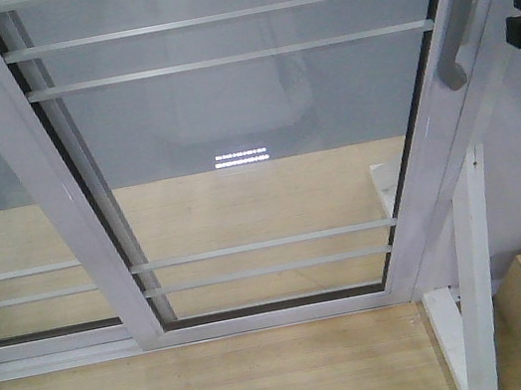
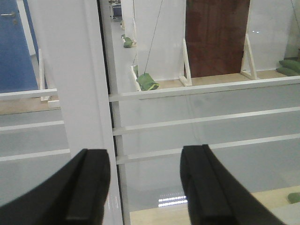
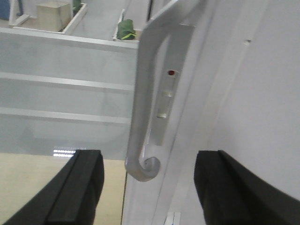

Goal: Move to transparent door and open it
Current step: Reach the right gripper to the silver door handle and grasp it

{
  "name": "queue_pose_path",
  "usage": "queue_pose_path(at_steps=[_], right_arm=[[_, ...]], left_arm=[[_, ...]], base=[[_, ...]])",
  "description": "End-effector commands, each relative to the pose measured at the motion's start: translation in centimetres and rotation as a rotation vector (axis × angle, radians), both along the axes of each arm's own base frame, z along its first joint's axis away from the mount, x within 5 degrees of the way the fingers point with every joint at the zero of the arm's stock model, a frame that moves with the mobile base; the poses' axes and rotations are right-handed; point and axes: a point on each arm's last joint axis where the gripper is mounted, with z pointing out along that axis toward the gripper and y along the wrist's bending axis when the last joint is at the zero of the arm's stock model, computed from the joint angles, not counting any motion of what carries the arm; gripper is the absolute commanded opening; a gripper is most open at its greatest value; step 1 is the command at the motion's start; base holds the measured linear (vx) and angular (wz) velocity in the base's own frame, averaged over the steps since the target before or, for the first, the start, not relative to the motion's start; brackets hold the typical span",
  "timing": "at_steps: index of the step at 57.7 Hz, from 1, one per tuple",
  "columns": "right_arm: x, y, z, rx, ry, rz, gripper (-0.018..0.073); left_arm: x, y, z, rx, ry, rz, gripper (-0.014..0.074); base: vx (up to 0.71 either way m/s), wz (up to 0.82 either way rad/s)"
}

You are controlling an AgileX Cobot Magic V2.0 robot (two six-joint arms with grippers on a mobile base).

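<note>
Our right gripper [image 3: 150, 187], jaws apart, hangs before the curved handle [image 3: 140, 93] of the transparent door [image 1: 250, 136]; our left gripper [image 2: 147, 187], jaws apart, faces a white frame post [image 2: 70, 84].

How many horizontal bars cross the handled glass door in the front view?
5: three near the top of the transparent door, two near its bottom; more may lie above the picture.

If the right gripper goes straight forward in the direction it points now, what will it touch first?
Most likely the curved pull handle of the transparent door: its hooked lower end lies between the fingers of the open right gripper. The lock plate is behind it. Depth is unclear.
</note>
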Motion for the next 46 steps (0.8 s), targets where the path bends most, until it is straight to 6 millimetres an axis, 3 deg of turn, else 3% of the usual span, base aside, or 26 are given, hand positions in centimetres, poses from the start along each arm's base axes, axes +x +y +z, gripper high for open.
queue_pose_path(at_steps=[1, 18, 46], right_arm=[[0.8, -0.6, 2.1, 0.006, -0.164, -0.021, 0.0491], [3.5, -0.7, 1.2, 0.003, -0.309, -0.005, 0.0491], [7.6, -0.8, -2.6, 0.134, -0.419, 0.000, 0.0491]], left_arm=[[-0.1, -0.1, 2.1, -0.019, -0.124, -0.005, 0.0472], [-0.1, 0.0, 2.1, -0.024, -0.123, -0.005, 0.0472], [-0.1, 0.0, 2.1, -0.024, -0.123, -0.005, 0.0472]], base=[[0.00, 0.00], [0.00, 0.00], [0.00, 0.00]])
